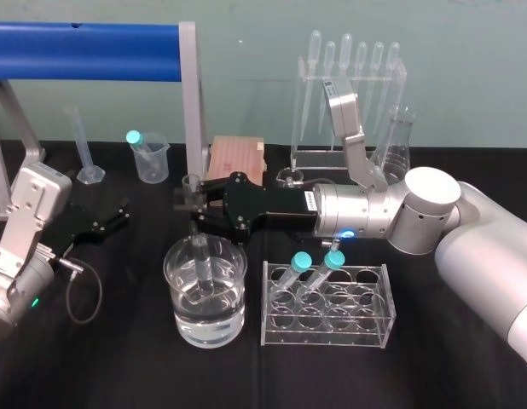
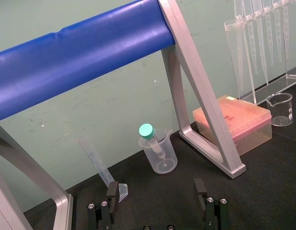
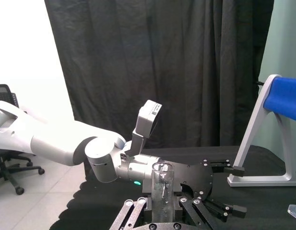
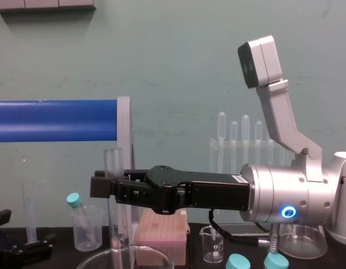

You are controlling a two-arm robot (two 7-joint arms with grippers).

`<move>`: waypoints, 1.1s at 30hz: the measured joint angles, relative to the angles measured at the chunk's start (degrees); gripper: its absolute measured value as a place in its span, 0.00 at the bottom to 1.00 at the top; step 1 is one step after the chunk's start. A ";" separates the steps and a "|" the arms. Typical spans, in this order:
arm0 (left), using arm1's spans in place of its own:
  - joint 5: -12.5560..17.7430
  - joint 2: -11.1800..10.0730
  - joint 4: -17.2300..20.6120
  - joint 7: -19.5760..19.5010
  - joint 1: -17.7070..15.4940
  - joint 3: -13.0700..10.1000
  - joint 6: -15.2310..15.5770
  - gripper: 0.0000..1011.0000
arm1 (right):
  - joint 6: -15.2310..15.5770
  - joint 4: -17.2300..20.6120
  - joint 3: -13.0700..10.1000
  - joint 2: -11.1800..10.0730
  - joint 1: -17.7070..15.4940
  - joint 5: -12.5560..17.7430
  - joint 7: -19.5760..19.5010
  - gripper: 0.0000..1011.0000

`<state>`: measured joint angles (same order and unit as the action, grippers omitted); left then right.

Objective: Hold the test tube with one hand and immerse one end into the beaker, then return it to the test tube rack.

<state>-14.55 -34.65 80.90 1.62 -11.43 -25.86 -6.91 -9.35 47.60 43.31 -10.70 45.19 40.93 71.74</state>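
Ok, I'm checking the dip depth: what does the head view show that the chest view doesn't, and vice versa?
Head view: the test tube reaching down inside the beaker, and the test tube rack beside it. Chest view: side-on, the tube stands upright, rim above the right hand. Both: the right hand shut on the tube; left hand parked at the left.

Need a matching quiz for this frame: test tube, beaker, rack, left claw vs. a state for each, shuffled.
1 test tube
2 beaker
3 test tube rack
4 left claw

A open, idle on the robot's left
B holds two teal-capped tubes
C gripped by the right claw, lower end in the beaker
D part-filled with clear liquid

Pairs: 1-C, 2-D, 3-B, 4-A
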 joint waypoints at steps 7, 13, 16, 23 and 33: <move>0.00 0.00 0.00 0.00 0.00 0.00 0.00 0.99 | 0.00 0.00 0.00 0.00 0.00 0.00 0.00 0.22; 0.00 0.00 0.00 0.00 0.00 0.00 0.00 0.99 | 0.00 0.00 0.00 0.00 0.00 0.00 0.00 0.22; 0.00 0.00 0.00 0.00 0.00 0.00 0.00 0.99 | 0.00 0.00 0.00 0.00 0.00 0.00 0.00 0.22; 0.00 0.00 0.00 0.00 0.00 0.00 0.00 0.99 | 0.00 0.00 0.00 0.00 0.00 0.00 0.00 0.22; 0.00 0.00 0.00 0.00 0.00 0.00 0.00 0.99 | 0.00 0.00 0.00 0.00 0.00 0.00 0.00 0.22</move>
<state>-14.55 -34.64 80.90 1.62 -11.43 -25.86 -6.91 -9.35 47.60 43.31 -10.70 45.19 40.93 71.74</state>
